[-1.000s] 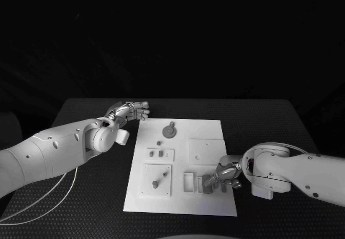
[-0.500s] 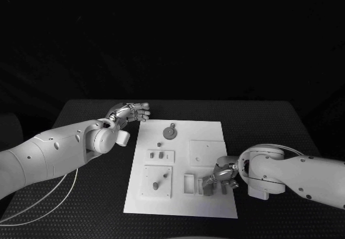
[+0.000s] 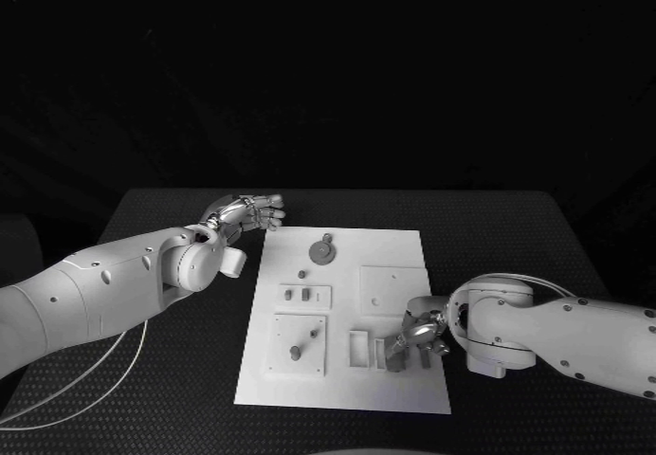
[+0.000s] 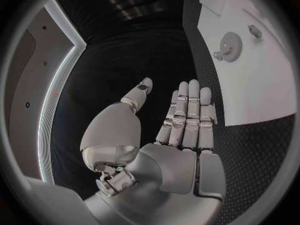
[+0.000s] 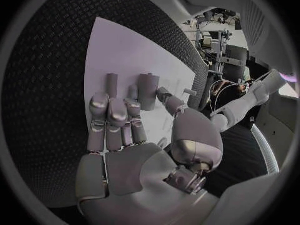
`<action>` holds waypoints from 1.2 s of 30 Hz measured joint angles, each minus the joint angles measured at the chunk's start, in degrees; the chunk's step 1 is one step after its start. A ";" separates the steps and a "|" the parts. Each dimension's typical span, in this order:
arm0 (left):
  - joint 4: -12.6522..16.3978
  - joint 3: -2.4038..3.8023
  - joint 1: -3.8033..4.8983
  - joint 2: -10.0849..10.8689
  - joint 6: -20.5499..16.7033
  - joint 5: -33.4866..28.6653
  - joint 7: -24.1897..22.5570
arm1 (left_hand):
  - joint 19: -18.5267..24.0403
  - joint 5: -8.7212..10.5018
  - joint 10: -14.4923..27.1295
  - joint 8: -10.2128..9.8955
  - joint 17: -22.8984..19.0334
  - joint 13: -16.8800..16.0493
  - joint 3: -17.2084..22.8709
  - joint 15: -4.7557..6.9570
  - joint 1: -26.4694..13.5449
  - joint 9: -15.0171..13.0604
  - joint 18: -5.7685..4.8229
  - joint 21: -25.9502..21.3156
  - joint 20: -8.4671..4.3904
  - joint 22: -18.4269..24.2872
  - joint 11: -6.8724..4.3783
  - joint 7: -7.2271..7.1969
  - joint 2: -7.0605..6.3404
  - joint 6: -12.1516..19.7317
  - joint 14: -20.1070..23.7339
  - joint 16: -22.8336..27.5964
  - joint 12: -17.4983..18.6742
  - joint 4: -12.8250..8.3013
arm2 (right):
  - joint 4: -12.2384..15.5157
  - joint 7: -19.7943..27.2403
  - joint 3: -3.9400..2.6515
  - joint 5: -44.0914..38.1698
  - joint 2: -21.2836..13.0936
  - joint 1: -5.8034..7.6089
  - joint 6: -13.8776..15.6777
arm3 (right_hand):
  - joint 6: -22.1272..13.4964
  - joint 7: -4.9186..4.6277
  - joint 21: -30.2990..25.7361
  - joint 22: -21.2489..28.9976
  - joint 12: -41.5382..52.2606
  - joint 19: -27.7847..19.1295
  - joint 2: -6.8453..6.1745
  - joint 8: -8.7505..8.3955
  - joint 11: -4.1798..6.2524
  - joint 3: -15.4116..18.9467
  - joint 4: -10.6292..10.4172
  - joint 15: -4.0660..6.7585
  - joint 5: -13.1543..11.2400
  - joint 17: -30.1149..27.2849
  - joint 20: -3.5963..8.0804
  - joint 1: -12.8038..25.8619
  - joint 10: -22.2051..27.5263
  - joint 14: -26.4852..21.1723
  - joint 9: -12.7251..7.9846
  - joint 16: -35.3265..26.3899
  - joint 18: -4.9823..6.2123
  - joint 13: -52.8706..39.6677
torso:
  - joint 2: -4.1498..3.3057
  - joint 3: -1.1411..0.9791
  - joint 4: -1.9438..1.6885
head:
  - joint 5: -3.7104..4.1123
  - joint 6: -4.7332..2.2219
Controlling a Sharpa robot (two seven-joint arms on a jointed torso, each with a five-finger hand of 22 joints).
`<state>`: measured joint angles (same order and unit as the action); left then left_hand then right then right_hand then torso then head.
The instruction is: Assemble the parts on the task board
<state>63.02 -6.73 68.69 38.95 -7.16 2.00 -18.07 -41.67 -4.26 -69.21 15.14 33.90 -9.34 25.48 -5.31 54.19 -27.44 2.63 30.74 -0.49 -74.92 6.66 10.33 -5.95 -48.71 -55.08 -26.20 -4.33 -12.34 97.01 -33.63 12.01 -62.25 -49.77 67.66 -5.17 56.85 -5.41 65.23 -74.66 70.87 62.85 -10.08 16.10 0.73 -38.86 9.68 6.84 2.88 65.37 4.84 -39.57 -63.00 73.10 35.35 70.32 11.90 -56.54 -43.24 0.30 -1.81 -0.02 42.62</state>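
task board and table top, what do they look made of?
Task board: looks like rigid matte white plastic, a flat, even, glare-free plate with raised moulded frames; could be painted. Table: looks covered by a dark textured mat, rubber or woven, going by the fine diamond grain in the right wrist view; can't tell which.

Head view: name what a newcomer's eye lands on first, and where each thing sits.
The white task board stands out bright in the middle of the black table. The right hand is low over the board's near right part, fingers among the small upright parts. The left hand hangs by the board's far left corner, holding nothing.
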 measured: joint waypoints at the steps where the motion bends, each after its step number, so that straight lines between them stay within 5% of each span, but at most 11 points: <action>1: 0.01 0.00 0.00 0.00 0.00 0.00 0.00 | 0.00 0.00 0.00 0.00 0.00 0.00 0.00 0.00 0.00 0.00 0.00 0.00 0.00 0.00 0.00 0.00 0.00 0.00 0.00 0.00 0.00 0.00 | 0.03 0.06 0.01 -0.19 -0.01 -0.01 0.02 | 0.01 0.01 0.00 0.02 -0.07 0.09 0.25 0.05 0.03 -0.43 0.43 0.00 0.00 -0.01 0.09 -0.76 -0.03 0.00 0.00 0.00 -0.16 -0.04 | 0.00 0.00 0.01 | 0.01 -0.04; 24: 0.01 0.00 0.00 0.16 0.00 -0.01 0.01 | 0.00 0.00 0.00 0.00 0.10 -0.01 0.00 0.00 0.00 0.05 -0.02 0.00 0.00 0.02 0.00 0.00 0.00 0.00 0.00 0.00 0.00 0.00 | 1.74 0.06 0.27 0.08 -1.44 -0.26 3.04 | 2.37 0.67 0.55 0.54 -0.61 0.72 1.62 0.15 0.91 -5.55 2.29 0.58 -0.21 -0.59 -0.31 -3.30 -1.93 0.99 -0.58 -0.02 -0.55 -0.05 | 0.03 0.07 0.06 | -0.14 -0.89; 36: -0.03 0.00 0.00 0.20 0.00 -0.01 0.03 | 0.00 0.00 0.00 0.23 0.15 -0.01 0.00 0.00 0.00 0.04 -0.02 0.01 0.00 0.02 0.00 0.00 0.00 0.00 0.00 0.00 0.00 0.00 | 3.13 -0.72 0.47 2.10 -2.59 1.95 5.28 | 2.66 0.78 0.84 0.79 -1.05 0.91 1.42 0.24 0.91 -6.15 2.03 0.66 -0.21 -0.76 -0.53 -3.11 -2.33 1.24 -0.43 -0.03 -0.54 0.01 | 0.04 0.09 0.08 | 0.32 -1.10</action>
<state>63.00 -6.73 68.69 39.15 -7.16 1.98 -18.05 -41.67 -4.26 -69.21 15.36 34.05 -9.35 25.48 -5.31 54.20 -27.40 2.61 30.74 -0.49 -74.90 6.66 10.33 -5.95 -48.71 -55.08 -26.21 -4.33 -12.34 100.14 -34.36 12.48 -60.15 -52.35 69.62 0.11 59.51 -4.62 66.07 -73.88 69.82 63.75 -8.66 16.34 1.64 -45.01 11.71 7.50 2.67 64.61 4.31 -42.68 -65.33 74.34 34.92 70.30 11.36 -56.53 -43.20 0.40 -1.73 0.31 41.51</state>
